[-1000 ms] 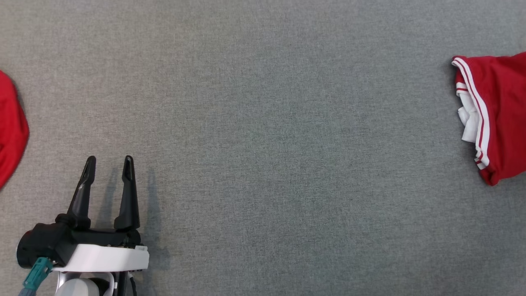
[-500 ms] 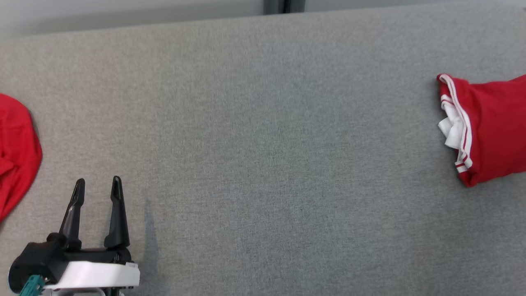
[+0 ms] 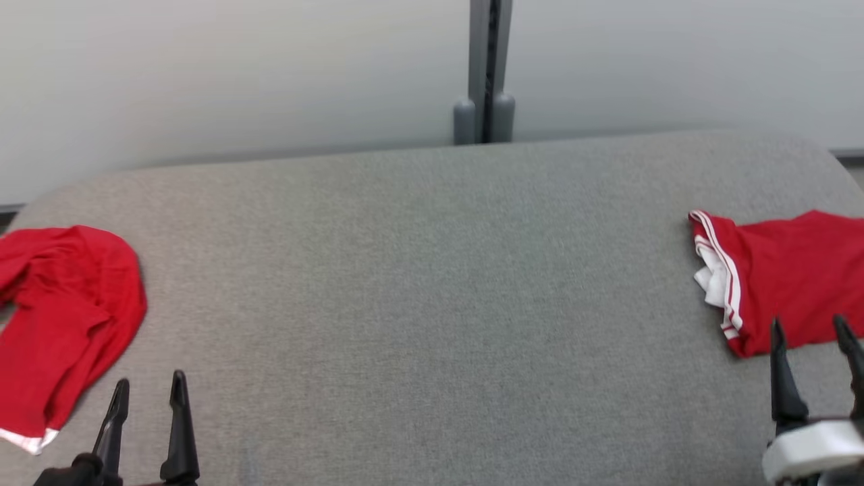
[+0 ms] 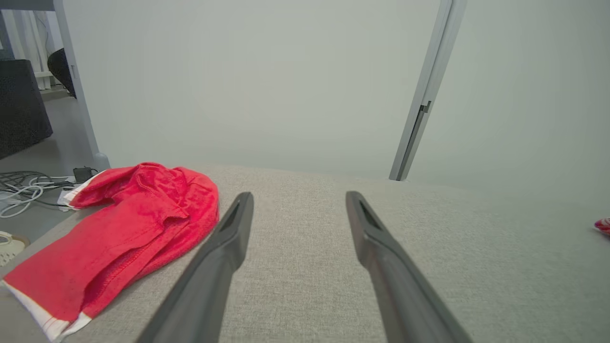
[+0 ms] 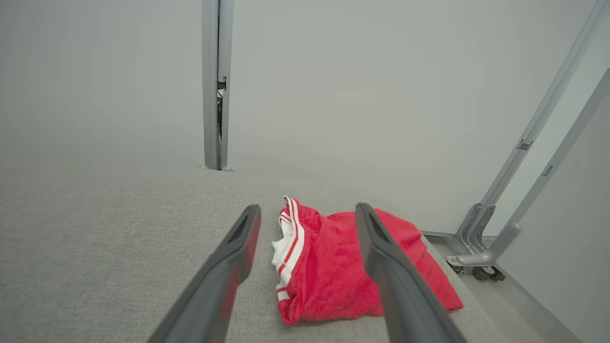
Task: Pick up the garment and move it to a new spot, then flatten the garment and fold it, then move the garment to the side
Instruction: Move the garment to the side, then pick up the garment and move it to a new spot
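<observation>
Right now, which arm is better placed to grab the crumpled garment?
Left. The left tool hangs open beside the crumpled garment; the right tool is far across, by the other garment.

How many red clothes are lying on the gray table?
2. One crumpled red garment lies at the table's left end; a folded red garment with white stripes lies at its right end. None seems hidden.

1. A grey woven-fabric surface (image 3: 432,304) with rounded far corners spreads across the head view.
2. Behind it stands a plain pale wall (image 3: 236,81), split by a grey upright post (image 3: 487,67).
3. The left wrist view shows grey floor (image 4: 47,157) with loose cables (image 4: 24,188), near dark furniture (image 4: 19,109).
4. The right wrist view shows slanted metal struts (image 5: 524,157) beside the wall.
5. The light is soft and even.
</observation>
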You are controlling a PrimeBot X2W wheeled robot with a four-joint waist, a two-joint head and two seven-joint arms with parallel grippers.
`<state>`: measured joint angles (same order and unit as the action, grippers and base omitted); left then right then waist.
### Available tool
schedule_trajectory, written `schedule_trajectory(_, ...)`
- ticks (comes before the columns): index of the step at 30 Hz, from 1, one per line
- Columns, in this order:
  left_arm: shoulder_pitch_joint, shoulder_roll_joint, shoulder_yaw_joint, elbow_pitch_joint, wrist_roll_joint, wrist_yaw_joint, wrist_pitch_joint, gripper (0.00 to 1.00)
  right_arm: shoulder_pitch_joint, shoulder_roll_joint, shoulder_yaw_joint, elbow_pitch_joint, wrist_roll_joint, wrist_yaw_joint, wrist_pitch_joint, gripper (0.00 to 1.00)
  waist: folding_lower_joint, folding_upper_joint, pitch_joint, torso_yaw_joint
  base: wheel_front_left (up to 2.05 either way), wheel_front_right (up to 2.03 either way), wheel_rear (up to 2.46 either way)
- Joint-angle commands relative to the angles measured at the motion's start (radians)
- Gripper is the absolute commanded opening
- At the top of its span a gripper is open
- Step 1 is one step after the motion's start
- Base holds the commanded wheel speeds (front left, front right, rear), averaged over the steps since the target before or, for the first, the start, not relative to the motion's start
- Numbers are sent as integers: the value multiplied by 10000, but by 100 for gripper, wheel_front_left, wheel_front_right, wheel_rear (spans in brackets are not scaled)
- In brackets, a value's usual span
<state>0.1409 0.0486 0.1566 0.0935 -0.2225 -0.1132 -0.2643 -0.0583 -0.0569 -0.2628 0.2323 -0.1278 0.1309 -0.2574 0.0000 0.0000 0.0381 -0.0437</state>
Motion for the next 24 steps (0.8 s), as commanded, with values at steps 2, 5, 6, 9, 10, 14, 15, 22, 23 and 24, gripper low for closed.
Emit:
schedule_trajectory(2,140,37,61,112,78,49,5,100,324,-23,128,-237,196,-2,-98,100,0,0,-353,316,0,0,0)
schedule_trajectory(5,266,35,66,443,165,37,4,100,1019,39,229,-317,468,-2,-80,100,0,0,-476,440,0,0,0)
schedule_trajectory(6,265,35,55,510,198,27,4,100,1166,24,266,-317,555,-2,-81,100,0,0,-503,467,0,0,0)
schedule_trajectory(9,280,38,49,659,228,-3,4,100,1444,37,482,-246,944,-2,-83,100,0,0,-559,504,0,0,0)
schedule_trajectory(10,275,41,52,672,242,-12,4,100,1475,38,523,-275,1011,-2,-83,100,0,0,-565,512,0,0,0)
schedule_trajectory(14,170,41,-11,677,221,-53,4,100,1432,34,774,-397,1072,-2,-85,100,0,0,-558,624,0,0,0)
schedule_trajectory(15,131,43,-24,686,217,-62,4,100,1431,34,806,-422,1084,-2,-85,100,0,0,-558,708,0,0,0)
schedule_trajectory(22,-19,43,-218,691,92,-48,4,100,1614,44,1107,-812,1229,-2,-86,100,0,0,-637,2223,0,0,0)
schedule_trajectory(23,8,47,-202,711,52,-30,2,100,1615,44,1238,-806,1263,-2,-86,100,0,0,-647,2507,0,0,0)
schedule_trajectory(24,43,41,-203,743,42,-22,4,100,1595,46,1383,-815,1301,-2,-86,100,0,0,-654,2818,0,0,0)
